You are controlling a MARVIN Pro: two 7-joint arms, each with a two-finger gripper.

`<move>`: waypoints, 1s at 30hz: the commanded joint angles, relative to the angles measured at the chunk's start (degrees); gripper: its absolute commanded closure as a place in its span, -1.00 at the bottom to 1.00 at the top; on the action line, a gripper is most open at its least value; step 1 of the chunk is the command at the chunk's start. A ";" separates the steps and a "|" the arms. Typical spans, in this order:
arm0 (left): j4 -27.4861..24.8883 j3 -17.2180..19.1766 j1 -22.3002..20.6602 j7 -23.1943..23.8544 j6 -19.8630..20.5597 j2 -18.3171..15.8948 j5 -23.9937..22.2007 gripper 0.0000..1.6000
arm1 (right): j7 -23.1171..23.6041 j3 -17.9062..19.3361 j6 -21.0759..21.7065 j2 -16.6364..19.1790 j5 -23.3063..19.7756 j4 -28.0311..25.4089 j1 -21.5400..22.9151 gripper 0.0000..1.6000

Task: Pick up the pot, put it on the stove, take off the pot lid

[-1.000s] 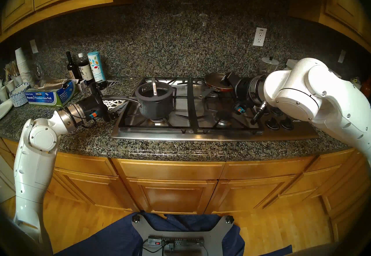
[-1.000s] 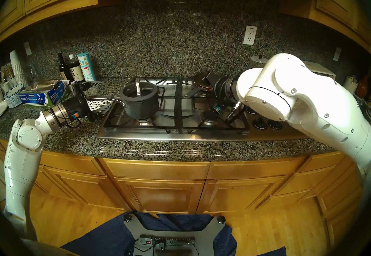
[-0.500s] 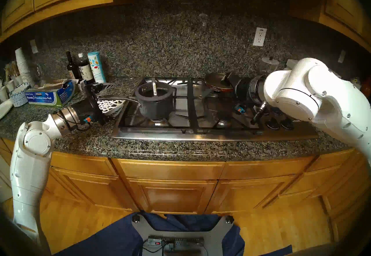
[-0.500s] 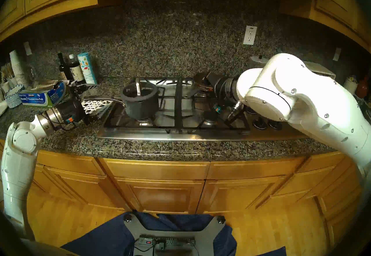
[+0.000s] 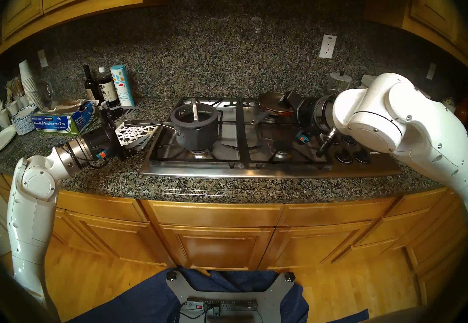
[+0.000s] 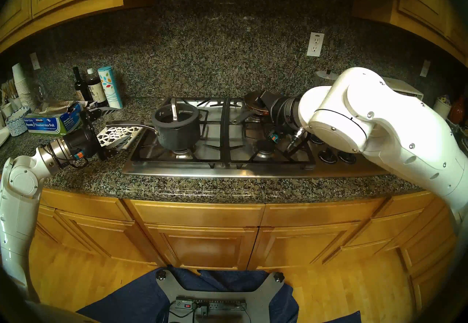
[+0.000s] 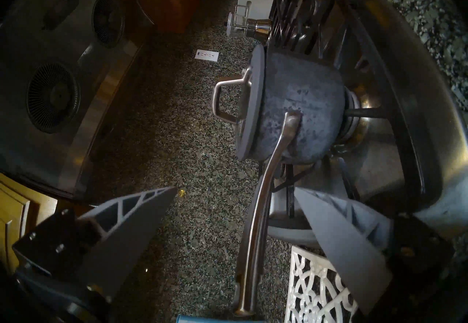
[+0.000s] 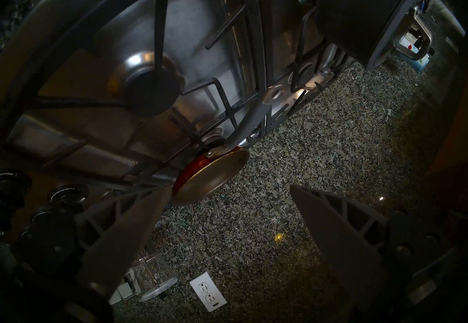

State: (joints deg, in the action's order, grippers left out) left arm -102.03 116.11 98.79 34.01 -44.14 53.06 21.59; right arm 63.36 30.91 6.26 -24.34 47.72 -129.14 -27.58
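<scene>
The dark-grey pot stands on the front-left burner of the stove, its long silver handle pointing left over the counter. The pot lid sits on the pot, with its silver loop handle upright. My left gripper is open at the handle's far end. In the left wrist view the handle runs between the spread fingers without touching them. My right gripper hangs open over the back right of the stove, beside the frying pan.
A white openwork trivet lies on the granite under the pot's handle. A foil box, bottles and stacked cups stand at the left. Black knobs sit right of the burners, under my right arm.
My left arm has drawn back to the left along the pot handle, gripper still open. The pot, the lid and my right arm have not moved.
</scene>
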 commanded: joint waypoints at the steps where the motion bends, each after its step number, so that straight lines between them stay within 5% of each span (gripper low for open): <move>1: -1.77 1.84 -0.27 0.97 1.25 -1.70 -3.79 -1.00 | -0.32 1.52 0.28 0.13 0.44 0.08 1.56 -1.00; 24: -1.88 2.13 -0.30 2.85 1.97 -1.87 -5.53 -1.00 | -0.89 1.76 0.45 0.08 0.30 0.07 1.57 -1.00; 30: -1.84 2.12 -0.34 2.90 1.92 -1.83 -5.47 -1.00 | -3.16 2.83 0.64 -2.26 -0.06 1.16 2.42 -1.00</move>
State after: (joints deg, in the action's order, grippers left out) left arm -102.81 117.08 99.49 37.46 -41.96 51.68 17.10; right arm 62.92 31.13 6.26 -24.65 47.59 -128.96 -27.48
